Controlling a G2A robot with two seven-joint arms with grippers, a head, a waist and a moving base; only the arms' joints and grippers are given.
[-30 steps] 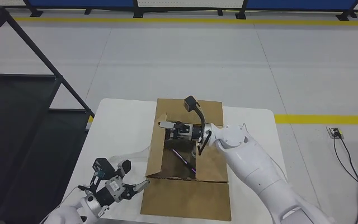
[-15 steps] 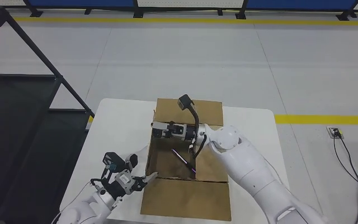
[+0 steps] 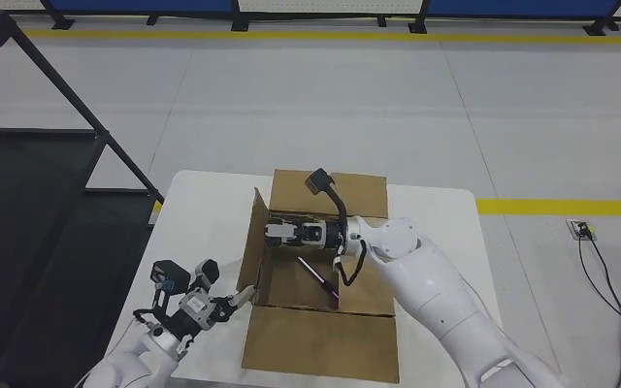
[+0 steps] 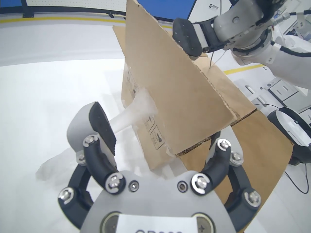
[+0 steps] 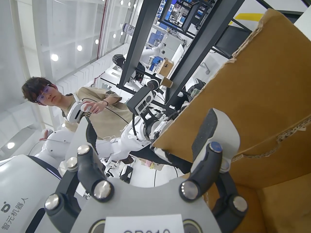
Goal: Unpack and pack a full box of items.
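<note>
Box (image 3: 330, 186), left flap (image 3: 254, 233): we log it raised from leaning outward to upright. Right gripper (image 3: 268, 234) — shifted from over the box's interior across to that flap. Left gripper (image 3: 231, 296) — neared the box's left wall, then drew slightly back.

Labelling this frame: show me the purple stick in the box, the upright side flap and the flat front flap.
purple stick (image 3: 318, 275): top view, mid-shaft.
upright side flap (image 4: 175, 86): left wrist view, middle of its face.
flat front flap (image 3: 320, 344): top view, centre of panel.
</note>
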